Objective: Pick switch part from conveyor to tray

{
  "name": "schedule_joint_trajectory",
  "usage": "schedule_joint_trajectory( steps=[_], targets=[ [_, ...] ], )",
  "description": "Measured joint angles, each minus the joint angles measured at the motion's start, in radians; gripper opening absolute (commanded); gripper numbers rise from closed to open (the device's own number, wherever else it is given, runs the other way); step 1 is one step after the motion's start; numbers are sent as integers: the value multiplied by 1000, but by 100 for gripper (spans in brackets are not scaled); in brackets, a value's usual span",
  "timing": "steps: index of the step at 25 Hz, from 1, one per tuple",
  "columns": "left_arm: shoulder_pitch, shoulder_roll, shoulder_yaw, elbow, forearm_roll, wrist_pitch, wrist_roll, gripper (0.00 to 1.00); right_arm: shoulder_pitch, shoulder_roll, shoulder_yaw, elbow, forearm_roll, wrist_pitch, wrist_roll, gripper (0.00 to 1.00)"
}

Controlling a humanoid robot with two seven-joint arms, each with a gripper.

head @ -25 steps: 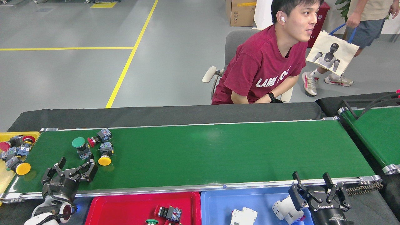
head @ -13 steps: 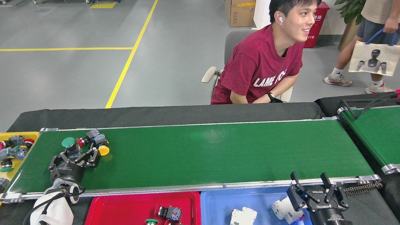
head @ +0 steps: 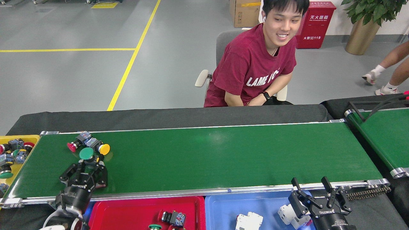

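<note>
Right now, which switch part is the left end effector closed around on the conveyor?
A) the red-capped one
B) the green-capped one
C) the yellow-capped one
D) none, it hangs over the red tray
B: the left end effector has its fingers on either side of the green-capped switch part on the conveyor, while the red-capped and yellow-capped ones lie free just beyond it.

Green-capped switch part [head: 86, 154] on conveyor [head: 204, 156], near red tray [head: 127, 212]
</note>
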Motion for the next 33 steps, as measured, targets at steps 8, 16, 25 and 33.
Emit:
schedule_joint_trajectory(
  steps=[8, 16, 25, 33],
  targets=[
    [312, -69, -4, -317, 25, -235, -96, 100, 7, 0, 0, 0, 0, -2, 0, 99],
    [311, -111, 36, -320, 26, -95, -107, 100, 21, -1, 0, 0, 0, -8, 0, 99],
    [304, -131, 181, -296, 33, 224, -161, 100, 22, -1, 0, 0, 0, -37, 1, 99],
    [-8, -91, 188, -94, 33, 237, -332, 100, 1, 0, 0, -2, 1, -31, 6, 99]
  ],
)
